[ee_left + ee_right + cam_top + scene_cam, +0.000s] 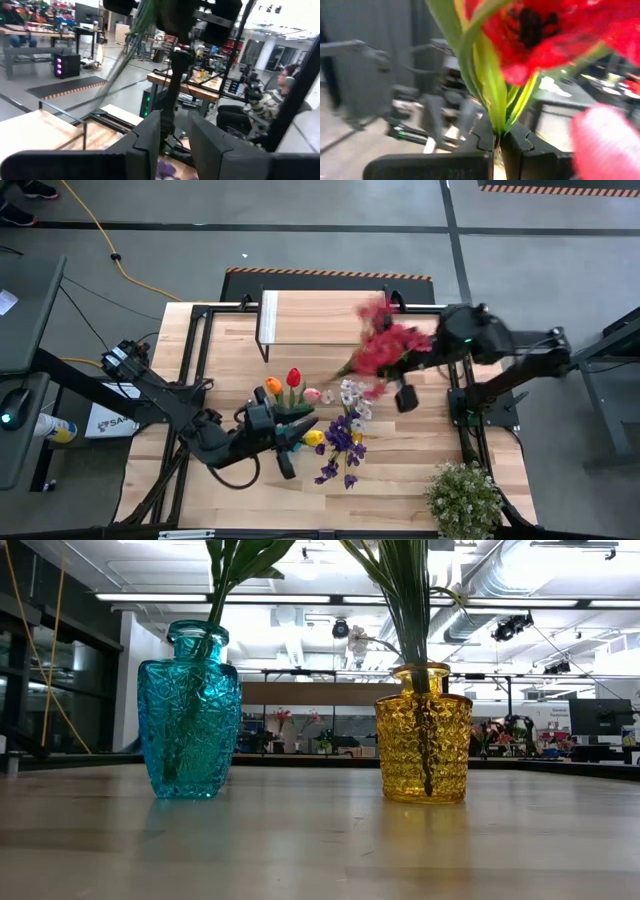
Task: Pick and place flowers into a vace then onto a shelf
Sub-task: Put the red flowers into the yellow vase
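**Red spray lifted over the table, near the shelf**

The red spray (388, 345) hangs in the right gripper (498, 142), whose fingers are pinched on its green stem, close beside the shelf (320, 315). It looks light and soft, with a thin bending stem; the lower stem seems the best place to hold it. The left gripper (290, 442), fingers a little apart and empty, sits beside two vases, one turquoise vase (189, 715) and one amber vase (423, 735), both already holding flowers.

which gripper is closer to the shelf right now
Right. The right gripper, holding the red flowers, sits just off the shelf's near right corner. The left gripper is farther off, down by the tulips.
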